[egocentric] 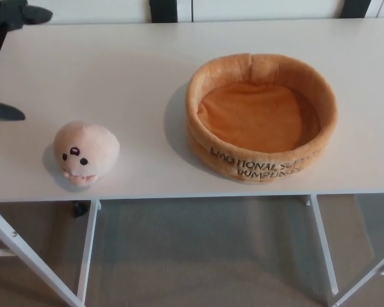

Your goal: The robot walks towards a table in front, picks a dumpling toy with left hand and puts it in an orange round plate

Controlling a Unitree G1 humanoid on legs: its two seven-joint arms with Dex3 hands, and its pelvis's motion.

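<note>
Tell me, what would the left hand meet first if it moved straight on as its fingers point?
Probably the round orange plush plate; the left hand points rightward, passing behind the pink plush dumpling toy. Its height is unclear.

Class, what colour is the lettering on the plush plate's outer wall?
Dark brown lettering on the orange plate, head view.
</note>
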